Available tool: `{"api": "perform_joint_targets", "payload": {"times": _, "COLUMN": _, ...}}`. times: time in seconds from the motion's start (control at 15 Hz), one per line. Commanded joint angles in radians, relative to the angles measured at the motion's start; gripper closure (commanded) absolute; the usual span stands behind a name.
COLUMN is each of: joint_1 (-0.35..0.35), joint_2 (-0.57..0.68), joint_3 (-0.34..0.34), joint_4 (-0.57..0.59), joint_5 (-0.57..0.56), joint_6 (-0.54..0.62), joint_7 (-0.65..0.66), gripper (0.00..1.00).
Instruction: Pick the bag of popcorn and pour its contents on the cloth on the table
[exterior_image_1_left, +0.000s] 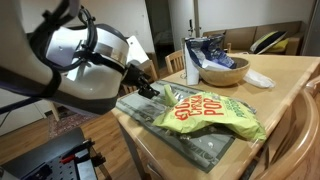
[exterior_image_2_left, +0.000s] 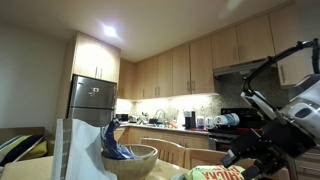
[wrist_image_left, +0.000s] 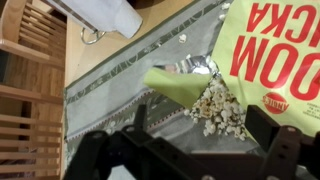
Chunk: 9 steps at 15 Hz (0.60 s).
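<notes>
Many puffy pieces (wrist_image_left: 221, 106), woven cloth (wrist_image_left: 108, 98)

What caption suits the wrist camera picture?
Open claw over the green popcorn bag, loose kernels spilled onto the grey cloth.

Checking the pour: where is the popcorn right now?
In the wrist view, the popcorn lies heaped right of centre on the cloth, at the open mouth of the green bag.

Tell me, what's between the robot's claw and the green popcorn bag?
In the wrist view, a heap of popcorn pieces lies on the cloth, between the open gripper and the bag of popcorn.
</notes>
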Motion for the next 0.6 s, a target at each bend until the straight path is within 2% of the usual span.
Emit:
{"api": "perform_joint_targets", "payload": {"times": 0.0, "joint_1": 0.035, "joint_2": 0.021, "joint_3": 0.008, "joint_4": -0.069, "joint_5": 0.000, "joint_6": -0.055, "joint_7": -0.048, "gripper": 0.00}}
{"api": "perform_joint_targets", "payload": {"times": 0.27, "joint_1": 0.109, "joint_2": -0.003, "joint_3": -0.021, "joint_4": -0.116, "joint_5": 0.000, "joint_6": -0.175, "joint_7": -0.022, "gripper": 0.00}}
{"api": "perform_joint_targets", "payload": {"times": 0.47, "joint_1": 0.153, "joint_2": -0.001, "joint_3": -0.071, "joint_4": -0.132, "joint_5": 0.006, "joint_6": -0.274, "joint_7": 0.000, "gripper": 0.00}}
{"api": "perform_joint_targets", "payload": {"times": 0.53, "joint_1": 0.220, "joint_2": -0.144, "joint_3": -0.078, "joint_4": -0.110, "joint_5": 0.001, "joint_6": -0.213, "joint_7": 0.144, "gripper": 0.00}}
